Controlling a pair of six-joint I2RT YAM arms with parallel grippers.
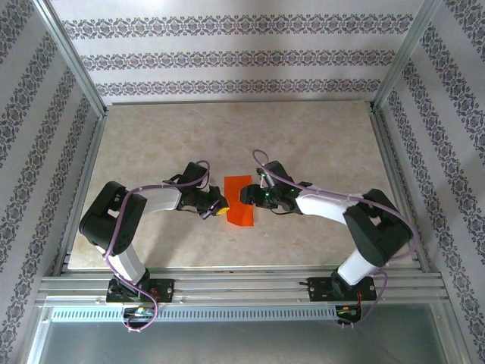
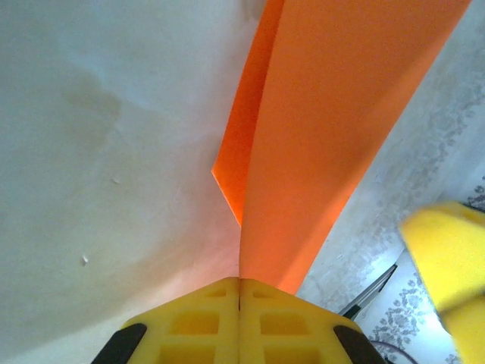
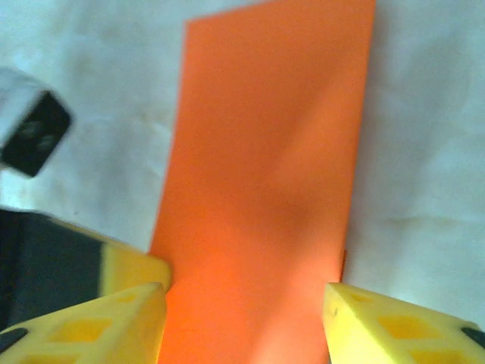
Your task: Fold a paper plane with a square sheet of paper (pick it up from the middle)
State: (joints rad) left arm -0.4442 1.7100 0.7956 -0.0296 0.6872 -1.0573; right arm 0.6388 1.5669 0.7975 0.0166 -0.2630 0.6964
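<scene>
The orange-red sheet of paper [image 1: 239, 200] lies mid-table, folded in half into a narrow rectangle. My left gripper [image 1: 217, 206] is shut on its near left edge; in the left wrist view the folded paper [image 2: 333, 129] rises straight out of the closed yellow pads [image 2: 239, 303], its two layers parting slightly farther off. My right gripper [image 1: 251, 196] hangs open over the paper's right side. In the right wrist view its yellow fingertips [image 3: 379, 322] straddle the paper [image 3: 265, 197], one at each long edge. No paper plane shape exists in view.
The beige table [image 1: 151, 144] is bounded by aluminium frame rails [image 1: 242, 284] at the front and patterned walls on the other sides. Both arm bases sit at the near edge. The left gripper's dark body [image 3: 34, 133] shows beside the paper.
</scene>
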